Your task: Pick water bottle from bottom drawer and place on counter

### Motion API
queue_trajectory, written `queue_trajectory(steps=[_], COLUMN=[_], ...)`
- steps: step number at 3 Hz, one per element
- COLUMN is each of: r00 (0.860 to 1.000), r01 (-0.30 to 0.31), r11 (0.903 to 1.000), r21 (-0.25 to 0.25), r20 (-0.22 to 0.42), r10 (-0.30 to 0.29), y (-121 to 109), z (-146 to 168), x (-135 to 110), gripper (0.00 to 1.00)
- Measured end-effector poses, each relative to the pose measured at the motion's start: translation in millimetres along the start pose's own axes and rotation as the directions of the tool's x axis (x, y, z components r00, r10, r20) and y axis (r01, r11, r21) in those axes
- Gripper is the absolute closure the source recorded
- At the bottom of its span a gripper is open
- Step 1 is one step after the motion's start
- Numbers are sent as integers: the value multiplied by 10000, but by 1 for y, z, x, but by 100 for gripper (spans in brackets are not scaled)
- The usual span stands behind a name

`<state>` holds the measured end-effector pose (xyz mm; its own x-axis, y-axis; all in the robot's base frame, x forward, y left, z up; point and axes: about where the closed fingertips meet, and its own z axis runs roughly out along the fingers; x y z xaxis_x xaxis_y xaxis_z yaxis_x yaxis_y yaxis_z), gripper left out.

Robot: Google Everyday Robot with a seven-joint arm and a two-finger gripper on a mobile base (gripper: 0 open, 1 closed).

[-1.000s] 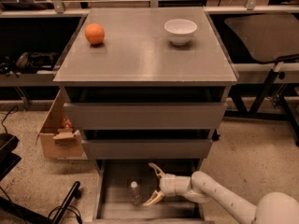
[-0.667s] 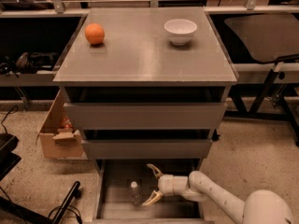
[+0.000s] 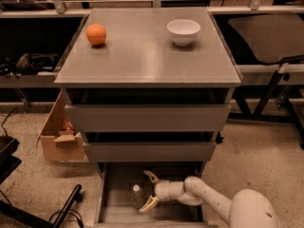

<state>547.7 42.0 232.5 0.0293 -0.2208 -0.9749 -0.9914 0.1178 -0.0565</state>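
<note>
The water bottle (image 3: 137,194), small and clear with a white cap, stands upright in the open bottom drawer (image 3: 115,213) at the foot of the grey cabinet. My gripper (image 3: 148,191) reaches in from the right, fingers spread wide, just right of the bottle; its upper fingertip is beside the cap and its lower fingertip beside the base. It holds nothing. The counter (image 3: 147,51) is the flat grey cabinet top above.
An orange (image 3: 96,34) sits at the counter's back left and a white bowl (image 3: 183,31) at its back right. The two upper drawers (image 3: 147,118) are partly pulled out above the bottom drawer. A cardboard box (image 3: 56,137) stands on the floor to the left.
My gripper has moved a little left toward the bottle and stays open. The bottle has not moved.
</note>
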Motion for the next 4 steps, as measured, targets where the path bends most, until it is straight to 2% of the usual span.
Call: queue_trajectory(steps=[1, 2, 4], r00=[9987, 9967, 9917], r01=[-499, -769, -1149], r11=[9981, 9954, 9912], r21=[-358, -579, -653], r20=[59, 207, 501], r10=[501, 782, 1183], y=[12, 19, 20], z=[23, 40, 54], x=[9, 12, 5], gripper=[0, 18, 64])
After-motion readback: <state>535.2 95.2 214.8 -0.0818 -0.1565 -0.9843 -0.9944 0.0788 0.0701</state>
